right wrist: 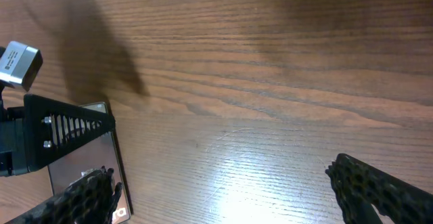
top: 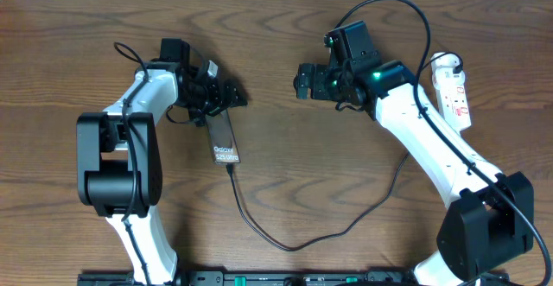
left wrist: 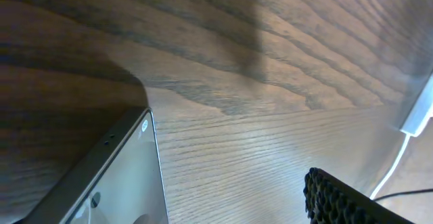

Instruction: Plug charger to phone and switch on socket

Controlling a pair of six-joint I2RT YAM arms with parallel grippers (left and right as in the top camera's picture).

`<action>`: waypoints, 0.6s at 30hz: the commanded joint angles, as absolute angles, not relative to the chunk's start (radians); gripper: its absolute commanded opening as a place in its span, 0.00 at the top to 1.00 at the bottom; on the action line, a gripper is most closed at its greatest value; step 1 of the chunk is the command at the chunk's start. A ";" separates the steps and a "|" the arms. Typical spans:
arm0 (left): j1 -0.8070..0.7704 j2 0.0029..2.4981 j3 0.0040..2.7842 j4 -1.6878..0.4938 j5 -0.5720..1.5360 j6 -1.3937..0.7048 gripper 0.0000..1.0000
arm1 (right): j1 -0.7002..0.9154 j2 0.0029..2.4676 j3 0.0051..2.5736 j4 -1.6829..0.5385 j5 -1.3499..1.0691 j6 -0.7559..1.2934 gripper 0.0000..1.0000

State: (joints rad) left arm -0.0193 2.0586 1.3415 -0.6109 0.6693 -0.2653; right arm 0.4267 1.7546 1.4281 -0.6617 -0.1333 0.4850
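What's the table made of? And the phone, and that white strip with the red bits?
The table looks like wood or a wood-look top: brown grain lines with a soft sheen. The phone seems to be glass and metal: its face reflects light and its edge is grey and smooth. The socket looks like smooth white plastic.

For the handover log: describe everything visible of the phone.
The phone is a thin, dark rectangular slab with a glossy face, a metallic-looking edge and white "Galaxy S25 Ultra" lettering towards its near end. It lies slightly angled on the wooden table. The left pincer sits over its far end, and contact there is unclear. The black charger cable meets its near end and looks plugged in.
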 commanded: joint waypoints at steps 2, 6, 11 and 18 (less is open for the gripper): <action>-0.013 2.112 1.305 -0.651 0.447 -0.271 0.16 | 0.430 1.736 1.446 -0.662 -0.121 0.478 0.01; -0.013 2.112 1.305 -0.662 0.424 -0.271 0.15 | 0.430 1.736 1.446 -0.662 -0.121 0.478 0.01; -0.013 2.112 1.305 -0.669 0.418 -0.271 0.16 | 0.430 1.736 1.446 -0.662 -0.121 0.478 0.01; -0.013 2.112 1.305 -0.685 0.380 -0.274 0.15 | 0.430 1.736 1.446 -0.662 -0.121 0.478 0.01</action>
